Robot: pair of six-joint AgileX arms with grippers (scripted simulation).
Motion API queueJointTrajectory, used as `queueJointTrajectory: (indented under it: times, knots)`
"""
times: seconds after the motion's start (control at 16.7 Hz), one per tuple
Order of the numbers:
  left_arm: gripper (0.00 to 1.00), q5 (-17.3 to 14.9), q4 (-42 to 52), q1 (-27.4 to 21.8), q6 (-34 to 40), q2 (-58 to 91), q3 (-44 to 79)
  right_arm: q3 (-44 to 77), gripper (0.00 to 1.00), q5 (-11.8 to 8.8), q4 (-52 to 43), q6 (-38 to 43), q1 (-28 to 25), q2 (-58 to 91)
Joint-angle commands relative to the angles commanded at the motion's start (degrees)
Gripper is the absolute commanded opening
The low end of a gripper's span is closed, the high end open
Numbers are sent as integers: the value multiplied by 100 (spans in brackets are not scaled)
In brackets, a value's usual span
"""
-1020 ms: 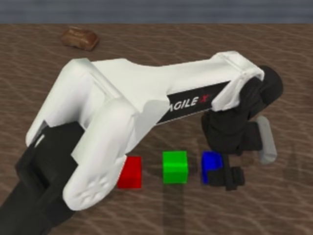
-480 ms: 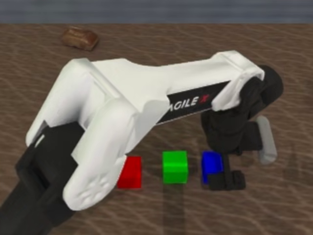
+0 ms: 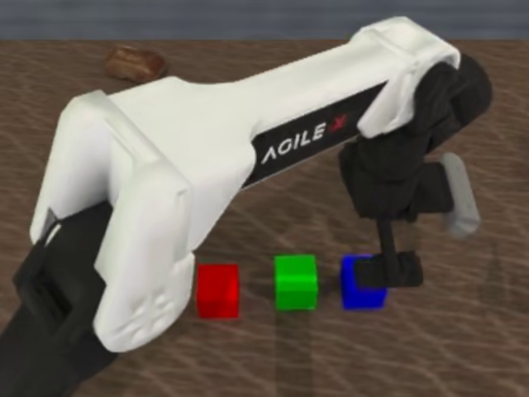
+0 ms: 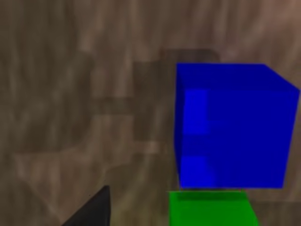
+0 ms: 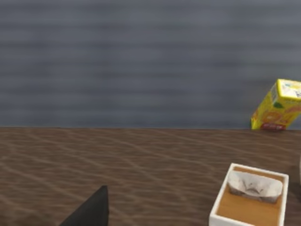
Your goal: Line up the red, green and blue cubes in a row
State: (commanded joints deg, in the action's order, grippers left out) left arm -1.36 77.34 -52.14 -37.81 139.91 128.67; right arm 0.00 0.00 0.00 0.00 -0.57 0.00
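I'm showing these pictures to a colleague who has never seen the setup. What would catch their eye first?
Most striking is the big white left arm sweeping across the table, its black left gripper right over the blue cube. Next comes the tidy row near the front edge: red cube, green cube, then blue. A yellow carton stands far back in the right wrist view.

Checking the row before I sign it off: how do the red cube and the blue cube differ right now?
The red cube is bright red and at the row's left end; the blue cube is deep blue and at the right end. The red cube stands clear, while the left gripper hangs over the blue cube's far edge. Both are equal-sized and flank the green cube on the table.
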Motion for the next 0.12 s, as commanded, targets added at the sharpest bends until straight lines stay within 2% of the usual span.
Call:
queueJointTrajectory:
  times: [0.12]
  knots:
    - [100, 1, 69, 9, 1, -16, 65, 0, 100, 0, 0, 0, 0, 0]
